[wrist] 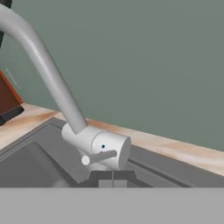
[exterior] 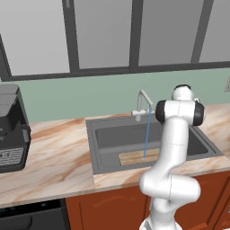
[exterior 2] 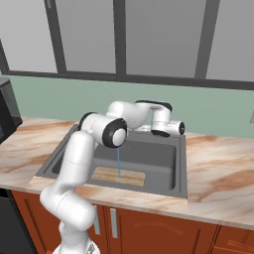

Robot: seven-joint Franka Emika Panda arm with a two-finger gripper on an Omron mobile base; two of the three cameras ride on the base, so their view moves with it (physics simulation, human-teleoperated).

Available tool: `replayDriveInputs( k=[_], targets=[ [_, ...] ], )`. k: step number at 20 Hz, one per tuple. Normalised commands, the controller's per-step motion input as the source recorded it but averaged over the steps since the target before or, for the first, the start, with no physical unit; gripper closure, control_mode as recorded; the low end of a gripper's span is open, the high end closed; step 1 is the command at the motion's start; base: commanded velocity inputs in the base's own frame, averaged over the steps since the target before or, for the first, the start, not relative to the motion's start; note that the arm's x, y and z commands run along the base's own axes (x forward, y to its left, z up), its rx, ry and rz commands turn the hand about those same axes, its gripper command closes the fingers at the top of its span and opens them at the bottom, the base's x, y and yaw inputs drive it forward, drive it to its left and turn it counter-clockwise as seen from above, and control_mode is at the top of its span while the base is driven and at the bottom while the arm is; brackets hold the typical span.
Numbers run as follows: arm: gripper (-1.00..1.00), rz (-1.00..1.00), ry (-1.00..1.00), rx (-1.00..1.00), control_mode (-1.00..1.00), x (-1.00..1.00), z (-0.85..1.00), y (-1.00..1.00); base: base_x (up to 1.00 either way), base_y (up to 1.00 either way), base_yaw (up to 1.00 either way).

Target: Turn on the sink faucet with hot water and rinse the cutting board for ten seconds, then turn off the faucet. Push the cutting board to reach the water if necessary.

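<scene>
Rendered home kitchen — marbled peach stone tabletop [exterior: 58,152] with dark-grey sink [exterior: 105,134] set in, sink faucet [exterior: 143,105] at far rim. Red-brown wood cabinets [exterior 2: 163,233] below, grey-panelled wall cabinets [exterior: 103,31] above, green backsplash [exterior: 90,96]. Black coffee machine [exterior: 11,130] at left — oven front [exterior: 31,218] under it.

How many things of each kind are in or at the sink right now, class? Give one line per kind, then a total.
Faucet: 1
Sink basin: 1
Cutting board: 1
Water stream: 1
Total: 4
</scene>
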Motion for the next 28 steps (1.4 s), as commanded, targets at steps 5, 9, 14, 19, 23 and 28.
replayDriveInputs(
  k=[5, 9, 14, 19, 23, 28],
  targets=[
    [1.0, 0.0, -0.04, 0.0, -1.0, 0.0, -0.02, 0.15, 0.0, 0.0, 0.0],
    [1.0, 0.0, -0.04, 0.0, -1.0, 0.01, 0.0, 0.12, 0.0, 0.0, 0.0],
    [1.0, 0.0, -0.01, 0.0, -1.0, 0.0, -0.01, 0.08, 0.0, 0.0, 0.0],
    [1.0, 0.0, 0.0, 0.0, -1.0, 0.07, 0.0, 0.0, 0.0, 0.0, 0.0],
    [1.0, 0.0, 0.0, 0.0, -1.0, 0.15, 0.0, 0.0, 0.0, 0.0, 0.0],
    [1.0, 0.0, 0.0, 0.0, -1.0, 0.17, 0.0, 0.0, 0.0, 0.0, 0.0]
  ],
)
